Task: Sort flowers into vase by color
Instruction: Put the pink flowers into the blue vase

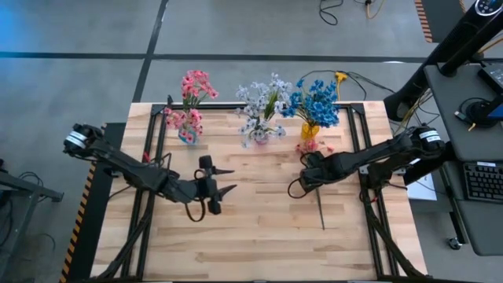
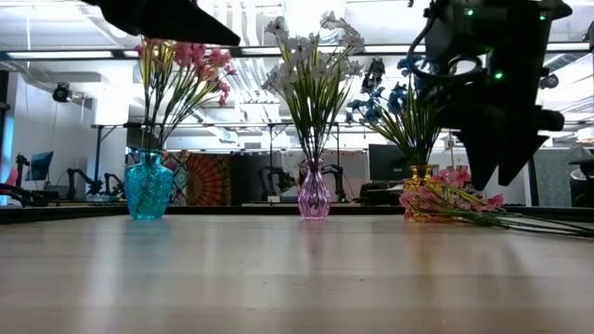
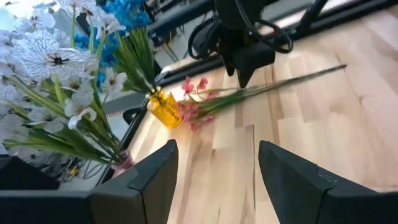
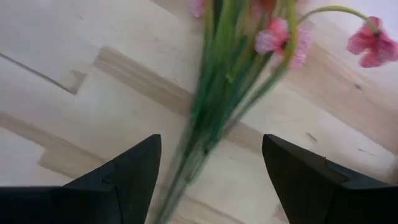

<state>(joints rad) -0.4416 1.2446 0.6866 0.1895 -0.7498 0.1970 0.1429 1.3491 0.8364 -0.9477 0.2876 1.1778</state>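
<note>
Pink flowers point(image 1: 313, 147) lying on wooden table point(image 1: 259, 236), right tool point(image 1: 303, 174) wide above, lab room behind

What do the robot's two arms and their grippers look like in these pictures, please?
Both arms are dark, nearly black, built of jointed segments. The left arm and the right arm each carry a white band near the shoulder end, and black cables loop beside each wrist. The left gripper and the right gripper each end in two flat, dark, wedge-shaped fingers tapering to points.
</note>
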